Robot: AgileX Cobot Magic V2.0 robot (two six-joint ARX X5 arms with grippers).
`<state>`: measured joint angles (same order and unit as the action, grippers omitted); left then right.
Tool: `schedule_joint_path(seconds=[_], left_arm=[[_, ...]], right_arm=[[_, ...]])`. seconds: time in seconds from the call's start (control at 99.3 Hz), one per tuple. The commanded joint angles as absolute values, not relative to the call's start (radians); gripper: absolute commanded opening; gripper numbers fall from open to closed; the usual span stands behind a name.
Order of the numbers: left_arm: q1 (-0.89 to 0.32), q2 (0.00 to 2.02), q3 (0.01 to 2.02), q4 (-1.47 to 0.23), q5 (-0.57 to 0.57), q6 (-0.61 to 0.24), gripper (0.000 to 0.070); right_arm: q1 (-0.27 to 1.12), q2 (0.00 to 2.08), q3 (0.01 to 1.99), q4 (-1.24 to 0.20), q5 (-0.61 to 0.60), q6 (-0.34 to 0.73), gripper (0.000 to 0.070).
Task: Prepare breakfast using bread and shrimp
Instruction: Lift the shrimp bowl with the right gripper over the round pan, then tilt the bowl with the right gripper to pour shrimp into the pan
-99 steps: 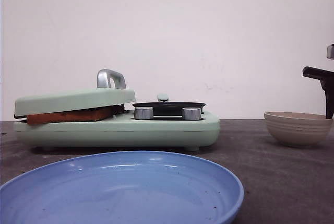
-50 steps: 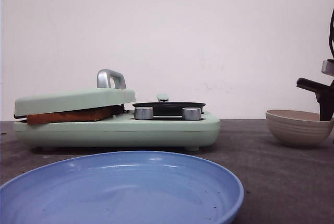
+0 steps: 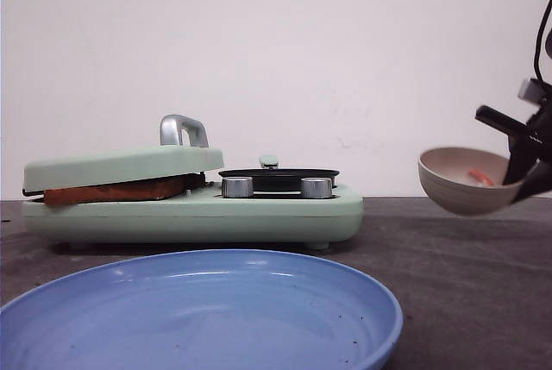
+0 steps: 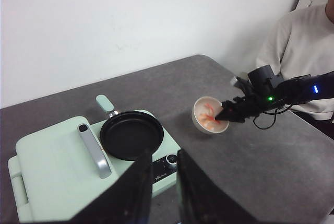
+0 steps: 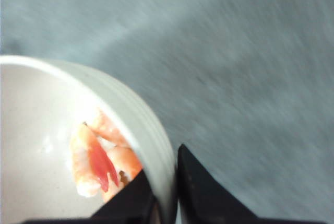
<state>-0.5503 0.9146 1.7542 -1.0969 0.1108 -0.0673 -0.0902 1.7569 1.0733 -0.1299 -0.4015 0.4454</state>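
Gripping the bowl (image 3: 464, 182) rim, the right end effector (image 3: 528, 167) holds it tilted, clear of the worktop (image 3: 466, 284).
Shrimp (image 5: 99, 161) lie inside the bowl. Bread (image 3: 116, 190) sits under the closed lid (image 3: 121, 166) of the green cooker (image 3: 259, 213). Left end effector (image 4: 164, 179): fingers close together, holding nothing, above the cooker's knobs.

We see open grey table (image 3: 448, 284) between the green cooker (image 3: 259, 213) and the lifted bowl (image 3: 461, 182), so passage there is free. The right gripper (image 3: 526, 172), clamped on the bowl's rim, blocks the far right side. The blue plate (image 3: 207, 310) fills the near left, and the cooker's handle (image 3: 183, 130) and black pan (image 3: 278, 177) obstruct low passes.
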Motion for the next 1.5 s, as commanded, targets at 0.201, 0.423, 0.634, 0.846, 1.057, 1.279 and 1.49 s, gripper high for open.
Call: schedule_joint_path(seconds=[0.201,0.423,0.634,0.846,1.057,1.279,1.49], left_arm=[[-0.557,0.917,1.769,-1.077,0.101,-0.071,0.0000],[-0.557,0.917,1.769,-1.077,0.101,-0.069,0.0000],[-0.557,0.914,1.769,-1.081,0.101,-0.072,0.0000],[-0.557,0.914,1.769,-1.084,0.101,-0.072,0.0000],[-0.557,0.913,1.769,-1.085,0.101,-0.092,0.0000],[-0.557,0.902,1.769,-1.086,0.102,-0.099,0.0000],[-0.557,0.890,1.769,-1.086,0.101,-0.098,0.0000]], right_arm=[[0.109,1.714,1.162,-0.033,-0.415,0.376,0.0002],[0.288,1.714,1.233,0.019,-0.268,0.272,0.0002],[0.388,1.729,1.282,0.116,-0.134,0.186,0.0003],[0.429,1.758,1.293,0.208,-0.037,0.076,0.0002],[0.437,1.782,1.293,0.254,0.063,-0.081,0.0002],[0.454,1.803,1.293,0.358,0.141,-0.204,0.0003],[0.488,1.814,1.293,0.431,0.196,-0.338,0.0002]])
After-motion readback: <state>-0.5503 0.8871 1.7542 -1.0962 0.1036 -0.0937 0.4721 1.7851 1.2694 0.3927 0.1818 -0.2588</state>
